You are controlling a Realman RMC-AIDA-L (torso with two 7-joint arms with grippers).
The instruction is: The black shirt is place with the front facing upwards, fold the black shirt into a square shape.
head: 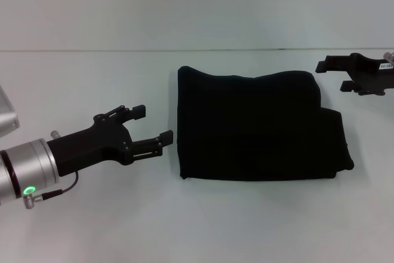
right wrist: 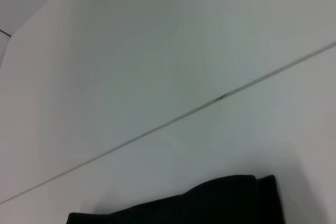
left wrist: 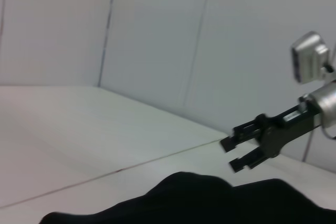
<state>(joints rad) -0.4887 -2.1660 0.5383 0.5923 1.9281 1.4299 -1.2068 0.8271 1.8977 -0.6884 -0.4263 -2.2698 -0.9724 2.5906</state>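
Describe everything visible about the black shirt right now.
The black shirt is soft dark cloth, already folded into a thick, roughly square bundle lying flat on the white table. No lettering or label shows. Its far edge is wavy, and a lower layer sticks out along its right side. Neither gripper touches it: the left gripper is open beside its left edge, the right gripper open off its far right corner.
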